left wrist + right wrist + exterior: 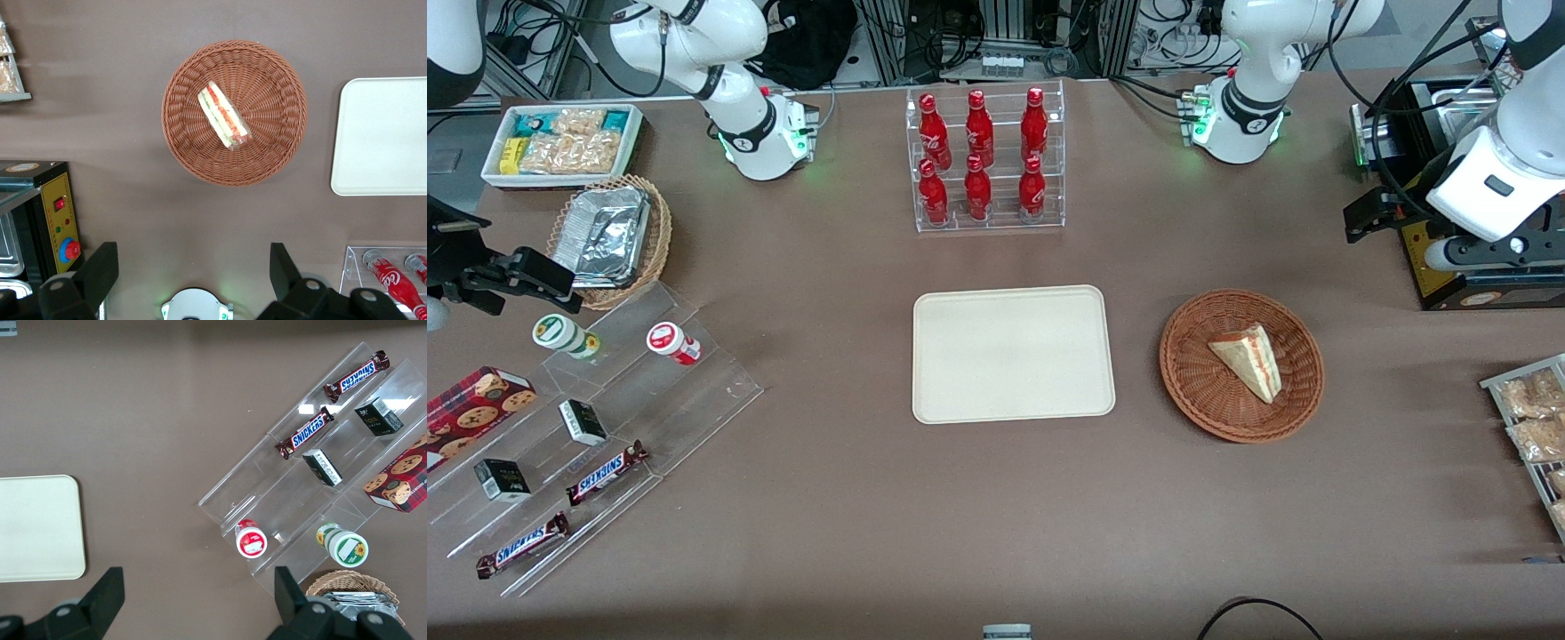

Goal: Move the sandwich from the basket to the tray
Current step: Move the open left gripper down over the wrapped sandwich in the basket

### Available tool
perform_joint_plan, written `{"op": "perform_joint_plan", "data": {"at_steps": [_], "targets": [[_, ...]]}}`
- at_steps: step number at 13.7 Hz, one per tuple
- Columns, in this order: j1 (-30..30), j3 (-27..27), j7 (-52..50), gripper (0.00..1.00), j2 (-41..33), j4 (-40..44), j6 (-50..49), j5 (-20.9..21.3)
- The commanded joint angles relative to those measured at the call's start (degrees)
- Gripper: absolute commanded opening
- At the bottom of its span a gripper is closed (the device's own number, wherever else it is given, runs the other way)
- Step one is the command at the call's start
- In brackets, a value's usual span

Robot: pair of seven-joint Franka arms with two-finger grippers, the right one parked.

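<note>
Sandwich: the one sandwich (1250,359) lies in the round reddish-brown basket (1193,382), tilted against its woven floor, filling edge showing red, orange and green.
Table: a brown cloth-covered table (854,533) bears everything; cables and equipment racks stand at its edge farthest from the front camera.
Tray: one cream tray (1013,353) lies flat beside the basket, toward the parked arm's end, apart from it, with nothing on it.
Gripper: the left arm's gripper (193,273) hangs high above the table, farther from the front camera than the basket, its two fingers (100,270) spread wide and holding nothing.
Bottles: six red bottles (978,160) stand upright in a clear rack (987,222), three on each of two tiers.
Stepped stand: a clear stepped stand (605,444) carries two chocolate bars (605,473), two small dark boxes (583,421) and two cups (672,342).
Foil trays: a stack of foil trays (603,233) sits in a tan basket (660,233).
White bin: a white bin (633,147) holds snack packets (569,142).
</note>
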Motion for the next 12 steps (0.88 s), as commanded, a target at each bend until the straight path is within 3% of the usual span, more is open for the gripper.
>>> {"op": "perform_joint_plan", "data": {"at_steps": [1, 6, 12], "targets": [[0.58, -0.25, 2.10, 1.00, 0.19, 0.50, 0.12, -1.27], [0.49, -0.25, 2.20, 1.00, 0.80, -4.76, 2.84, -0.66], [0.49, -0.25, 1.41, 1.00, 0.80, -18.64, 16.18, -0.66]]}}
